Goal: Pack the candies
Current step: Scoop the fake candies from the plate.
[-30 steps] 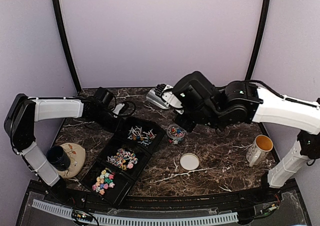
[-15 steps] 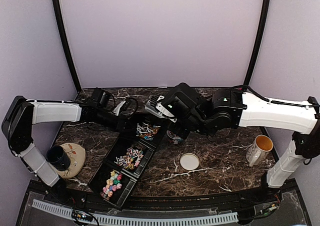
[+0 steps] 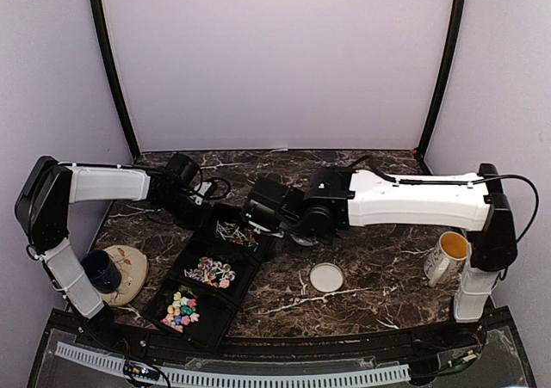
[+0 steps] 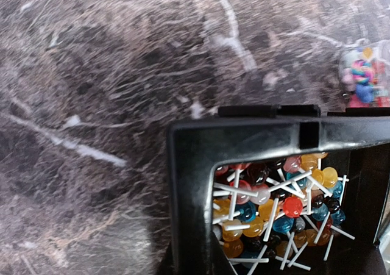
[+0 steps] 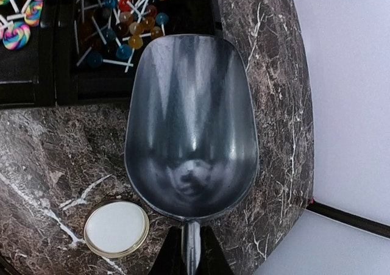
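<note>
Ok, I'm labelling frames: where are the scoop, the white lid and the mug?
scoop (image 5: 192,122), right wrist view, middle of its bowl
white lid (image 3: 326,277), top view, its centre
mug (image 3: 442,266), top view, its outer wall

Soft, even light is filling the overhead view. The lilac walls (image 3: 275,52) are reading bright, and the black frame posts (image 3: 110,70) are bowing with lens distortion. In the left wrist view the marble tabletop (image 4: 91,104) is smearing while the candies (image 4: 274,208) are rendering sharp. The metal scoop (image 5: 192,122) is showing streaked reflections.

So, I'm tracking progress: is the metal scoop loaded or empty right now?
Empty. The scoop bowl shows only bare shiny metal; the lollipops sit in the tray.
</note>
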Available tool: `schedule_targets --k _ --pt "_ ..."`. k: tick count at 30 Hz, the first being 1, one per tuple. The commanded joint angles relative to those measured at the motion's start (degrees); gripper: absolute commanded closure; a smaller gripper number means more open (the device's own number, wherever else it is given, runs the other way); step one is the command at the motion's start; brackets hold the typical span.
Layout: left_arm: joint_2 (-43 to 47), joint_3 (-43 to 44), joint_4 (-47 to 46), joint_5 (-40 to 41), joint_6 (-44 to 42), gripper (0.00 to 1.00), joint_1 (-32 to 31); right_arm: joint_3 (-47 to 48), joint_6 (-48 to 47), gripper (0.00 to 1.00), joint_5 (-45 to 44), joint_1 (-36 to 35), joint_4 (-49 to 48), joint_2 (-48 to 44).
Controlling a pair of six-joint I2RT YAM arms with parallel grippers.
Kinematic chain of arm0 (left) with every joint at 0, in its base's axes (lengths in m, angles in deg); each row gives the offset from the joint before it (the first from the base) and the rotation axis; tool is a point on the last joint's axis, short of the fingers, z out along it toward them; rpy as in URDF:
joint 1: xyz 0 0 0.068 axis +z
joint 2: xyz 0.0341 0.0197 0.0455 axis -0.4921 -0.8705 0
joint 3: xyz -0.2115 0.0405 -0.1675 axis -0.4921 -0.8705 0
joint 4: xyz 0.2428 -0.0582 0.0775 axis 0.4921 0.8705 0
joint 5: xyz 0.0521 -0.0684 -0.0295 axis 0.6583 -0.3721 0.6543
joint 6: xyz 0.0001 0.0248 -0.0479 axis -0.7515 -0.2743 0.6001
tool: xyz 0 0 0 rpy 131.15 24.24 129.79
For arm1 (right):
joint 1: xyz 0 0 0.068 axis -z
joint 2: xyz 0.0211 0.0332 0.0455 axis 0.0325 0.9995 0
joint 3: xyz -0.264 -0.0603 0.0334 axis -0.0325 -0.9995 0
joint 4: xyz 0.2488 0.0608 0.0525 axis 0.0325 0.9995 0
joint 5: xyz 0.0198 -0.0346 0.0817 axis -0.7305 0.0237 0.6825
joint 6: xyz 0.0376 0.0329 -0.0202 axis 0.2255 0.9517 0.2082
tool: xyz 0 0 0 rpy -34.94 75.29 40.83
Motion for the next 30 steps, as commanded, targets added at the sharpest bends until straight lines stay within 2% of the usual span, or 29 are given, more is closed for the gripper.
schedule_targets --k 1,12,21,30 --pt "0.4 3.5 1.4 3.9 -2.2 1.0 -0.8 5.1 -1.1 1.0 -0.3 -0.4 6.0 5.2" --pt "-0.5 5.2 4.6 11.3 -3.2 1.0 -3.6 15.0 -4.5 1.0 -1.1 -0.6 11.8 17.1" --pt "0.2 5.3 4.1 12.0 -3.7 1.0 -4.5 23.5 -9.5 1.0 2.6 -1.0 11.2 24.5" --pt "2.0 4.7 2.6 10.6 -4.0 1.0 -5.0 22.0 -13.5 1.0 11.1 -0.3 5.3 28.0"
